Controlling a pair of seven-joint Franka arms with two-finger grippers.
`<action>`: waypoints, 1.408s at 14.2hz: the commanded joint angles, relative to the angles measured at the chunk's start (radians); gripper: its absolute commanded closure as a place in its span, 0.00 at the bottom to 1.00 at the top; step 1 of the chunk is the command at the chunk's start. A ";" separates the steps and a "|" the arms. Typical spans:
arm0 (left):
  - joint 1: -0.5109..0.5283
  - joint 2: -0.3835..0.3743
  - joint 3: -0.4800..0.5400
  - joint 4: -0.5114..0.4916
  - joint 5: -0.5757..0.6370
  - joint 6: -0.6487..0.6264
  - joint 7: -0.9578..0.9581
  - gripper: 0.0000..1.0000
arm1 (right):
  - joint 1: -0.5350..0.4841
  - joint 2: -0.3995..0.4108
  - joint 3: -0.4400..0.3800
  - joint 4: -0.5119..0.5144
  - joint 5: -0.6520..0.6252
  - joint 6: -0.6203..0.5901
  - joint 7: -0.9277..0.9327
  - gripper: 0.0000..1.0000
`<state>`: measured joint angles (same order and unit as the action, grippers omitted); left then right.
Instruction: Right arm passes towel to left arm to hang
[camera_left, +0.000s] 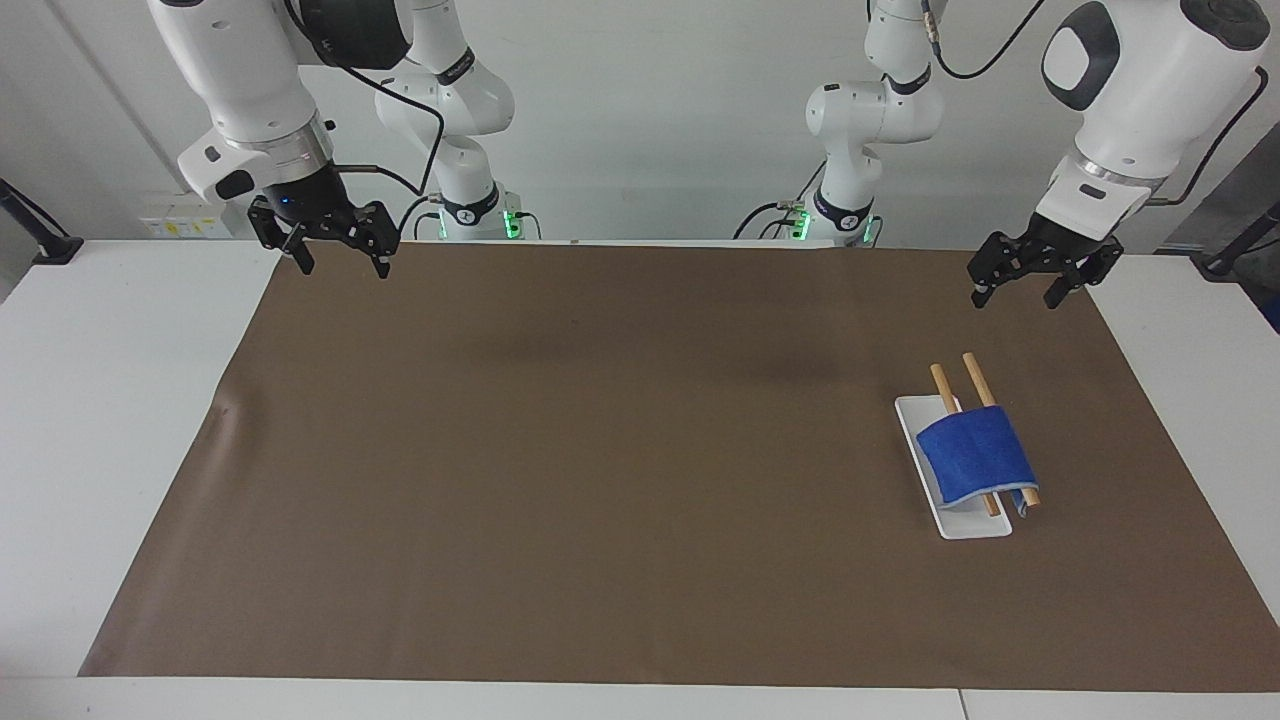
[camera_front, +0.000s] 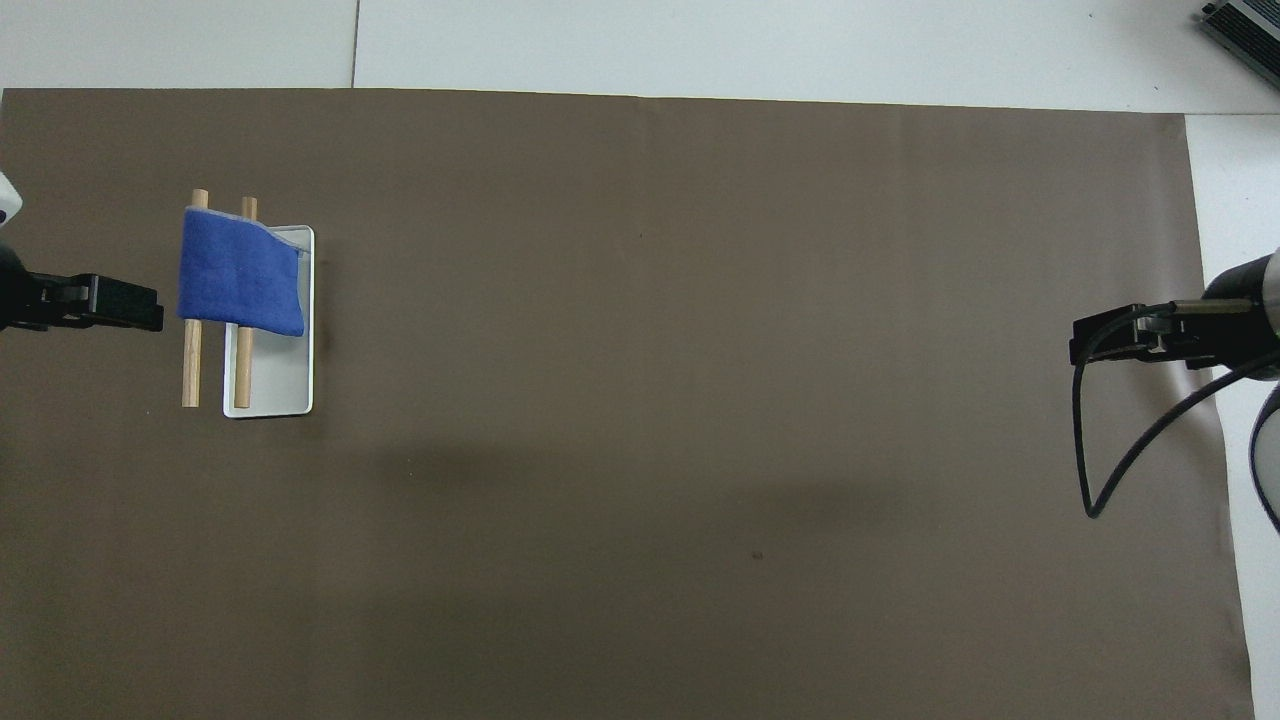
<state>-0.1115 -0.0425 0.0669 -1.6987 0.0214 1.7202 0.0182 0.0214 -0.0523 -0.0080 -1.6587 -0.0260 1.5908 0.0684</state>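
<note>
A blue towel (camera_left: 975, 455) lies draped over two wooden rods (camera_left: 973, 378) on a white tray (camera_left: 975, 525) at the left arm's end of the brown mat (camera_left: 600, 450) covering the desk (camera_left: 100, 400). One edge hangs down toward the mat off the outer rod. The left end effector (camera_left: 1020, 283) hangs in the air over the mat's edge, nearer its base than the tray, fingers apart and empty. The right end effector (camera_left: 338, 256) waits over the mat's edge at its own end, fingers likewise apart, well away from the cloth.

The towel looks light, soft and creased, likely to sag and fold under its own weight once lifted. Judging from how it lies, the hanging edge or a corner clear of the rods offers the cleanest pinch; a grip at mid-span risks catching a rod beneath and dragging the rack along. The cloth already rests across the rods, with neither arm touching it.
</note>
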 joint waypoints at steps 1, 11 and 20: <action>-0.037 -0.023 0.025 -0.032 0.040 0.027 0.009 0.00 | -0.009 -0.007 0.006 0.002 -0.017 -0.014 -0.027 0.00; -0.022 -0.028 0.024 -0.030 0.038 0.024 0.009 0.00 | -0.009 -0.007 0.006 0.003 -0.017 -0.015 -0.027 0.00; 0.081 -0.023 -0.064 -0.029 0.038 0.036 0.017 0.00 | -0.011 -0.007 0.006 0.002 -0.017 -0.014 -0.027 0.00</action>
<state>-0.0520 -0.0442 0.0284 -1.6991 0.0412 1.7327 0.0236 0.0214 -0.0523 -0.0080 -1.6587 -0.0260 1.5908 0.0684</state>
